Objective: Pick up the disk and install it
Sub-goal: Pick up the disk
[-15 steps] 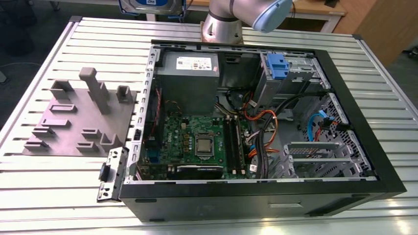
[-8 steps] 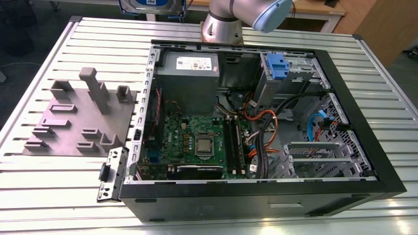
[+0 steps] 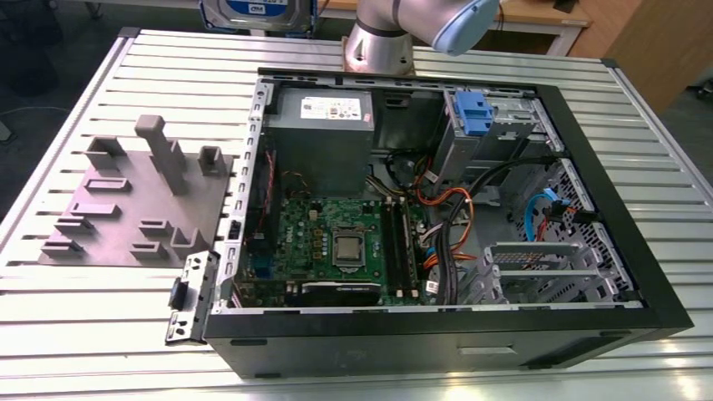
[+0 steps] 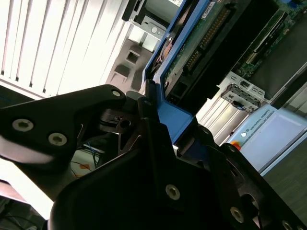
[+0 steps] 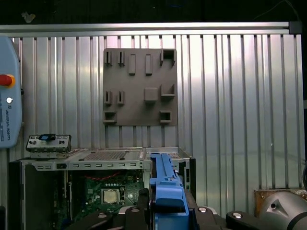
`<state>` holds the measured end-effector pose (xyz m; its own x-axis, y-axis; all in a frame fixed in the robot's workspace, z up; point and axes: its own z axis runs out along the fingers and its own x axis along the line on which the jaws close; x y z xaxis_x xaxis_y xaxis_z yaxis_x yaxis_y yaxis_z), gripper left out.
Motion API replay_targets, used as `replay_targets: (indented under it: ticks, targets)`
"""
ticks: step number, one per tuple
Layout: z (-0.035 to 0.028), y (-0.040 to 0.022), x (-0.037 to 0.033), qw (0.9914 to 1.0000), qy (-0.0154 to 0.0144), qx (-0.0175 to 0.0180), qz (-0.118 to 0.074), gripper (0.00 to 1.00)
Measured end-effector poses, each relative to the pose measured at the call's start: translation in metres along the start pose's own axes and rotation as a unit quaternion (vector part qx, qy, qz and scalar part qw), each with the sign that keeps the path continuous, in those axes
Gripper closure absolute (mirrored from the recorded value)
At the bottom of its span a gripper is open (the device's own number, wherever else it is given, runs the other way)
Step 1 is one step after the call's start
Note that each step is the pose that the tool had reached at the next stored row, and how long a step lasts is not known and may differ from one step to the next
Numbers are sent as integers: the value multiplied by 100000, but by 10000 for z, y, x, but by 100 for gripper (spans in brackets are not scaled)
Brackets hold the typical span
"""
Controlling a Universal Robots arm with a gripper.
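gripper (image 4: 160,129) pinching disk (image 4: 192,48) by blue frame, held clear of open computer case (image 3: 446,342). risk: narrow edge grip, disk tilts or slips, jams at drive bay (image 3: 496,125).

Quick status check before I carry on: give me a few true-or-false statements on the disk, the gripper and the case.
1. The gripper is shut on the disk, gripping its blue frame. True.
2. The disk already sits in the computer case. False: it is in the gripper, outside the case.
3. The case lies open, its motherboard exposed. True.
4. The grey fixture plate lies inside the case. False: it lies on the slatted table, on the exterior view's left of the case.
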<state>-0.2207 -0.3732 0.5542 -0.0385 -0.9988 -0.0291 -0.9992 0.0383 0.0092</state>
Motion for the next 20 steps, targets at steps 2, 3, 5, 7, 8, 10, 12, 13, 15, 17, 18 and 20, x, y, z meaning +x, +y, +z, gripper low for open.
replay_targets:
  ticks: [2,3,5,7,8,10,12,13,15,17,18,20]
  targets:
    - [9,-1,28,100000,-4,1,0,64]
    - [14,-2,37,100000,-5,5,-1,64]
    - [25,-15,43,100000,9,-9,-1,64]
    - [38,-47,45,100000,1,-4,4,64]
    - [44,-69,45,100000,1,-3,7,64]
    - [57,-119,44,100000,3,-4,2,64]
    - [72,-148,47,100000,3,-3,0,64]
    - [81,-154,50,100000,-2,-2,-2,64]
    - [98,-158,62,100000,-4,1,1,64]
    - [115,-160,103,100000,11,-12,1,64]
    - [124,-161,130,100000,5,-2,4,64]
    - [136,-162,156,100000,-7,7,2,64]
